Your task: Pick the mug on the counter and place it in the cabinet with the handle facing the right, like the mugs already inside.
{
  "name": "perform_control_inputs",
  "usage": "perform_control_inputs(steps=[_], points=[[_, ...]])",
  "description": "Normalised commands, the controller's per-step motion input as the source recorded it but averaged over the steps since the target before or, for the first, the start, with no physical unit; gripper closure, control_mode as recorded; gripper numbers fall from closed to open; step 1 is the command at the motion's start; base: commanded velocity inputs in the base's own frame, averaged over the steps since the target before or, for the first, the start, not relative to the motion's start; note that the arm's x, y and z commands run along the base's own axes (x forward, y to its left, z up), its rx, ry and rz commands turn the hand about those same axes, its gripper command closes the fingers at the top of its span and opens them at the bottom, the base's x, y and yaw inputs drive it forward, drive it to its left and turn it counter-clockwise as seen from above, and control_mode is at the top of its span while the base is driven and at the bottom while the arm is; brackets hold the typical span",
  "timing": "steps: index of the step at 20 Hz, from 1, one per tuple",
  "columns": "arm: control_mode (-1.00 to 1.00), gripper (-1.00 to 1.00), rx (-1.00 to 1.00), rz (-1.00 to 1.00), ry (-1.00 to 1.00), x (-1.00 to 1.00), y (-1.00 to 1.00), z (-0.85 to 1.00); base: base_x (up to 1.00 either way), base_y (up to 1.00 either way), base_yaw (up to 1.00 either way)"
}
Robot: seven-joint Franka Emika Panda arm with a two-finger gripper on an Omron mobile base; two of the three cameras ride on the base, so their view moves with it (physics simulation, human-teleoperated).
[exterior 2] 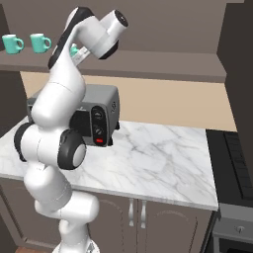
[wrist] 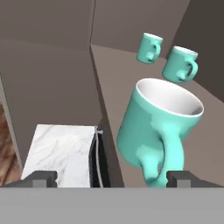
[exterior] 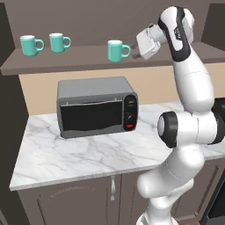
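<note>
The mug, teal with white inside, stands upright on the cabinet shelf, handle right. My pincer is apart, just beside it.

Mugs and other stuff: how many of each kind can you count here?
Teal mugs: 3 — the mug by the jaws on the cabinet shelf, one mug far left, another mug beside it.
Microwaves: 1 — the microwave on the counter.
Total: 4 things.
</note>
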Motion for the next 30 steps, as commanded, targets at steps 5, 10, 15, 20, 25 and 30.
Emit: perform_control_inputs(steps=[5, 10, 15, 20, 25, 30], points=[[-1.0, -1.0, 0.0, -0.01, -0.06, -0.63, 0.05, -0.04, 0.0, 0.0, 0.0], [-1.0, -1.0, 0.0, -0.06, -0.09, -0.82, 0.12, -0.13, 0.0, 0.0, 0.0], [-1.0, -1.0, 0.0, -0.07, -0.11, -0.93, 0.16, -0.25, 0.0, 0.0, 0.0], [-1.0, -1.0, 0.0, -0.07, -0.08, -0.9, 0.17, -0.39, 0.0, 0.0, 0.0], [-1.0, -1.0, 0.0, -0.08, -0.04, -0.76, 0.1, -0.43, 0.0, 0.0, 0.0], [-1.0, -1.0, 0.0, -0.1, 0.0, -0.52, 0.02, -0.41, 0.0, 0.0, 0.0]])
